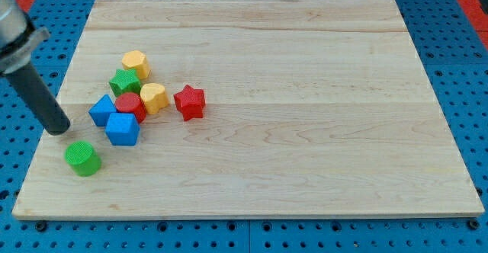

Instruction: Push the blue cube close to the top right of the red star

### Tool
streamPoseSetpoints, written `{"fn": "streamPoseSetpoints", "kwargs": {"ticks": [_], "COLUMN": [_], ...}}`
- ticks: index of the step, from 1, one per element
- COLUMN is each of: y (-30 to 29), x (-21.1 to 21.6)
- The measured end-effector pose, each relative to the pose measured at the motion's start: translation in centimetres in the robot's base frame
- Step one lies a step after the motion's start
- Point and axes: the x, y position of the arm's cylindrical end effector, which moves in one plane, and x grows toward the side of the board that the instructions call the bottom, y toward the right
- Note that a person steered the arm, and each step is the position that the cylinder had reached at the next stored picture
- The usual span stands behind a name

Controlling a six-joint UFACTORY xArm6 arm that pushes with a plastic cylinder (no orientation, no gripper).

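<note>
Left of the cluster, my tip [59, 129], with no jaws to open or close, should circle the blue cube [122, 129] near the red star [189, 102], pushing it rightward, then farther.

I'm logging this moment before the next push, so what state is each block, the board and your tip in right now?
Blue cube: flat on the board, touching the red cylinder.
Red star: flat, apart at the cluster's right.
Red cylinder: upright, mid-cluster.
Second blue block: cluster's left edge.
Green star-like block: packed in.
Yellow heart-like block: packed in.
Yellow block: cluster's top.
Green cylinder: upright, alone.
Wooden board: lying flat.
My tip: down, touching no block.
</note>
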Motion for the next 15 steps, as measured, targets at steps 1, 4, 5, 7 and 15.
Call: {"fn": "streamPoseSetpoints", "kwargs": {"ticks": [1,4,5,7,15], "y": [2.3,15.5,18.5,24.3,19.9], "x": [0.6,-0.1,-2.3,-3.8,-17.8]}}
